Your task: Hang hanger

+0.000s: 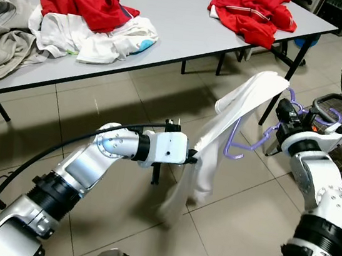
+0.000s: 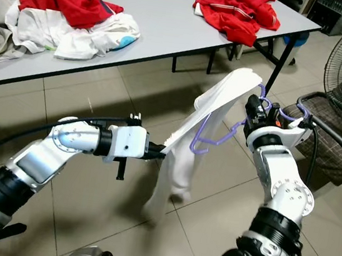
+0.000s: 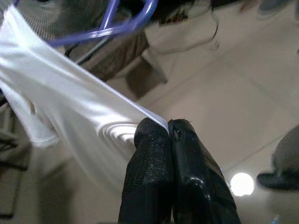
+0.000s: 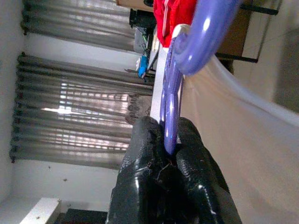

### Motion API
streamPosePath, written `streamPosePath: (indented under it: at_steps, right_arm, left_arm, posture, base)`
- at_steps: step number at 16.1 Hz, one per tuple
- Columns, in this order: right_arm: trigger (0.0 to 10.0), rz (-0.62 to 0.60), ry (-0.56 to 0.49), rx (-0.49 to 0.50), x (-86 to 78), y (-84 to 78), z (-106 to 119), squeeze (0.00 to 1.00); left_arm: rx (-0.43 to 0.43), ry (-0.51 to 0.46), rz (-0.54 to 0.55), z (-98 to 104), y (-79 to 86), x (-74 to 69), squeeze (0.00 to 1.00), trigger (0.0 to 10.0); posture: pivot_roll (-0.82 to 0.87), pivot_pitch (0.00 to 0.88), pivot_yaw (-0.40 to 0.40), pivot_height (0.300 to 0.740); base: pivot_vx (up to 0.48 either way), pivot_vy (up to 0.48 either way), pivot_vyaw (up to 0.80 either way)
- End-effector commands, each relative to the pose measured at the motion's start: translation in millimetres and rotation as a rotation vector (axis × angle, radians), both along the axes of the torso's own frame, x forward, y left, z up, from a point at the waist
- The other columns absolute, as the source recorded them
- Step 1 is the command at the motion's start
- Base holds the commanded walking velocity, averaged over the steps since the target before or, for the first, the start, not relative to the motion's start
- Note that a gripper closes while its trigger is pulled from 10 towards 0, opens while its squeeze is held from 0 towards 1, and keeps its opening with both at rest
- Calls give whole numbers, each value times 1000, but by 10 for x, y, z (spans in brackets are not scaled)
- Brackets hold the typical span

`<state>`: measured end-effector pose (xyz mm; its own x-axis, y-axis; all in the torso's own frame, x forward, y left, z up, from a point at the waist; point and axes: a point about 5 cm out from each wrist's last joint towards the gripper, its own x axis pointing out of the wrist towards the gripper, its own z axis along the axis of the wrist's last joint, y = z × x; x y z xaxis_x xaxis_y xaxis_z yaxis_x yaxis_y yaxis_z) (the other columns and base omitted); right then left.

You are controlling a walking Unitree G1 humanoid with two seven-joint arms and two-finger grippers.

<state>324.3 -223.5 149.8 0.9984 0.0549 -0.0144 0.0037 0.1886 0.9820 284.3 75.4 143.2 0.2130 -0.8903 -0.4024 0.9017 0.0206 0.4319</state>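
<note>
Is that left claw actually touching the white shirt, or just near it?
Touching. In the left wrist view the left gripper has its two black fingers pressed together on an edge of the white shirt, with no gap.

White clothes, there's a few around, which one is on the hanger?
The white garment stretched between the grippers: draped over the purple hanger held by the right gripper, pinched by the left gripper. The other white clothes lie on the table.

arms — silver shells, black ribbed joint collars | wrists — white boxy housings | black cable along left forearm | left gripper [image 3: 169,135], right gripper [image 4: 168,149] — textured black fingers
</note>
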Motion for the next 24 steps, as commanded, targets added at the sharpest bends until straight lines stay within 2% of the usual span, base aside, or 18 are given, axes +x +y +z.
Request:
streamPosePath:
  at_steps: [1,3,5,7,11,14,15,17,18,19,21,22,23,24]
  right_arm:
    - [10000,-172,-86,-53,11,-302,219,0]
    - [10000,-175,-81,-93,51,-280,227,0]
    - [10000,-191,-79,-91,96,-286,247,0]
    - [10000,-191,-78,-124,137,-272,266,0]
    - [10000,-210,-70,-115,190,-255,264,0]
    - [10000,-129,-73,-204,210,-122,276,0]
    - [10000,-58,-83,-267,201,-62,281,0]
    - [10000,134,-110,-480,135,49,270,0]
    - [10000,251,-116,-668,67,90,229,0]
    - [10000,331,-115,-801,16,109,185,0]
    - [10000,496,-114,-1043,-116,101,90,0]
    - [10000,530,-119,-1088,-149,90,78,0]
    - [10000,606,-149,-1183,-227,62,84,0]
    - [10000,671,-235,-1235,-308,14,178,0]
  left_arm:
    - [-40,121,-78,-39,-27,-138,0,0]
    - [-109,193,-144,37,-116,-240,0,0]
    - [-80,238,-182,6,-132,-308,0,0]
    - [-78,248,-170,-1,-131,-307,0,0]
    - [-80,259,-169,20,-152,-324,0,0]
    - [-63,217,-79,-13,-109,-232,0,0]
    - [-35,189,-19,-48,-15,-168,0,0]
    - [-56,185,91,-11,214,-76,0,4745]
    - [-102,191,151,67,358,-23,0,8902]
    - [-141,201,190,123,443,8,0,10000]
    - [-193,224,245,223,628,57,0,10000]
    - [-201,228,250,246,672,61,0,10000]
    - [-234,227,267,324,758,85,0,10000]
    - [-288,211,304,456,879,163,0,10000]
  posture:
    - [-137,0,-2,740]
    - [-136,0,-2,740]
    - [-136,0,-2,740]
    - [-137,0,-2,740]
    - [-136,0,-4,740]
    - [-136,0,-4,740]
    - [-138,0,-5,740]
    - [-140,0,-4,740]
    - [-140,0,-4,740]
    - [-140,0,-4,740]
    - [-132,0,-4,740]
    - [-132,0,-3,740]
    - [-131,0,1,740]
    - [-131,0,11,740]
  base:
    - [0,0,0]
    - [0,0,0]
    - [0,0,0]
    - [0,0,0]
    - [0,0,0]
    - [0,0,0]
    - [0,0,0]
    - [0,0,0]
    - [0,0,0]
    - [0,0,0]
    - [0,0,0]
    - [0,0,0]
    - [0,0,0]
    - [0,0,0]
